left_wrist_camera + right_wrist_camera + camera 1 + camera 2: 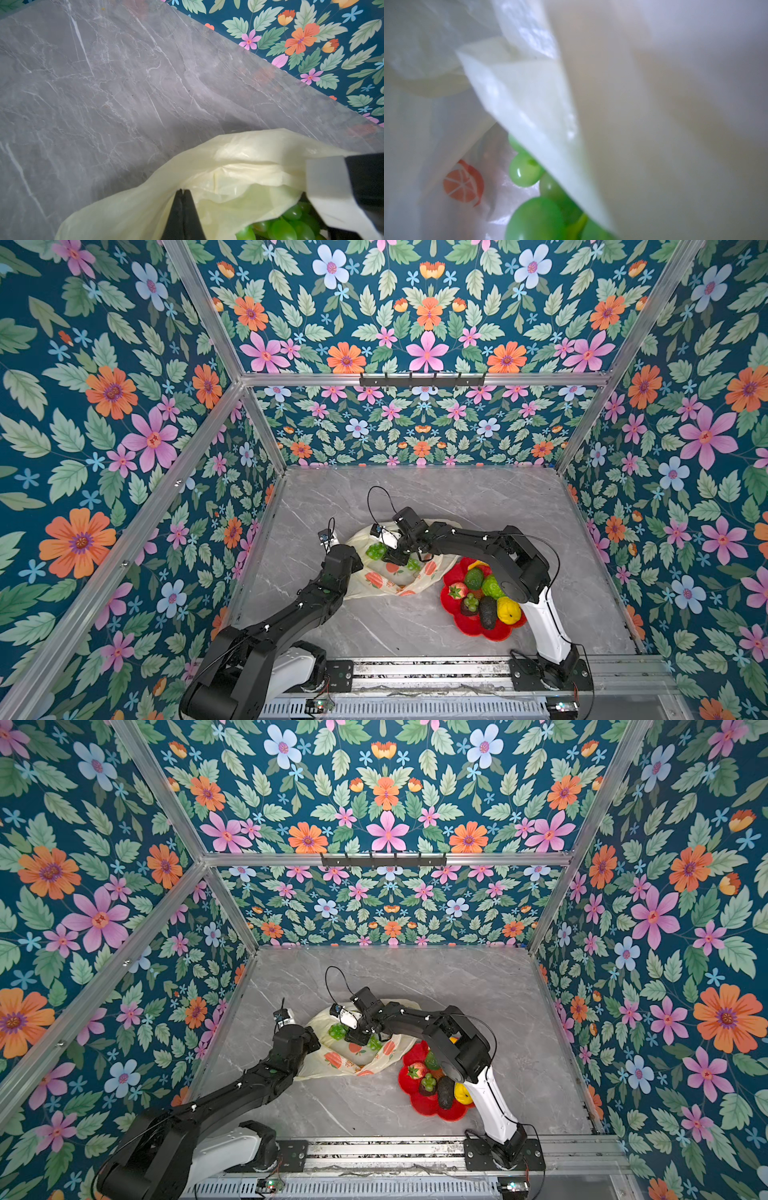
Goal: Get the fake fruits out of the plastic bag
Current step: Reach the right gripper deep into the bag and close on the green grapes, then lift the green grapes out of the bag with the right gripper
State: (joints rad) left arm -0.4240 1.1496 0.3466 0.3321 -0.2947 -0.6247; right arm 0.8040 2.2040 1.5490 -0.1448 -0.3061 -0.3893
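Close in, left wrist view: left pincer (182, 193) clenched on a fold of the plastic bag (239, 166). Its black fingers are pressed together at the bottom edge of the frame, pale film bunched around them.

Right pincer (395, 558) is down inside the bag's mouth, lower centre in both top views. Cannot tell whether its jaws are parted or closed on anything; film fills most of the right wrist view.

Grape bunch (376, 551) lies in the bag, green beads showing on either side of that pincer.

Bag rests crumpled on the grey marbled bench (478, 506), orange prints facing up.

Just beside the bag, to its right in frame: red flower-shaped plate (446, 599). On it, clustered: strawberry (457, 590), lemon (508, 610), dark avocado (488, 612), bumpy green fruit (492, 587).
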